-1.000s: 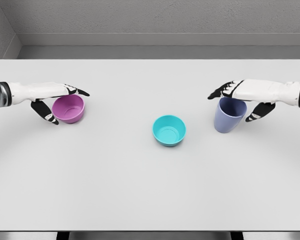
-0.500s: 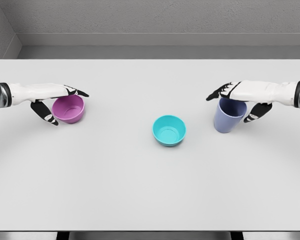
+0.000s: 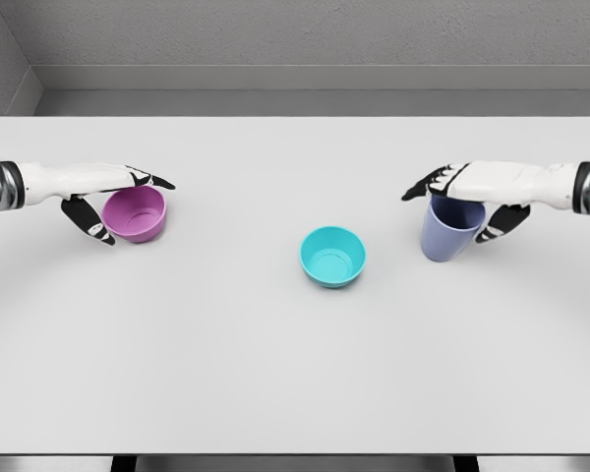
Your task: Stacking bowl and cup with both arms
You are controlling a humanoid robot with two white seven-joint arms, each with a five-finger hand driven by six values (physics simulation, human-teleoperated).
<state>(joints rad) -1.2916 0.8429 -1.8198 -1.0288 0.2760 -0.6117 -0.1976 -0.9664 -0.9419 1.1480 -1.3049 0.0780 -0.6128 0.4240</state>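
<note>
Since a second earlier, the right hand (image 3: 472, 192) had edged slightly leftward over the blue cup (image 3: 449, 228), its dark fingertips (image 3: 418, 189) reaching a little farther past the cup's far rim and its thumb drawing in closer to the cup's right side, while the cup stayed as it was. Nothing else on the white table (image 3: 295, 374) had shifted.

On the left side, the left hand (image 3: 103, 197) lay across the far rim of the purple bowl (image 3: 136, 213), fingers stretched flat over the opening and the thumb angled down along the bowl's left wall; fingers and thumb stood apart around the bowl, and whether they pressed on it could not be told. The bowl sat on the table, its opening facing up.

On the right side, the right hand bracketed the top of the blue cup in the same manner, fingers above the rim and thumb beside the right wall; a firm clamp could not be confirmed. The cup stood upright, its mouth turned up under the palm.

Between the two, somewhat nearer than both, a turquoise bowl (image 3: 332, 256) sat upright and alone, well apart from either hand. Both white forearms entered from the picture's side edges. A grey wall (image 3: 295, 39) closed the far side.
</note>
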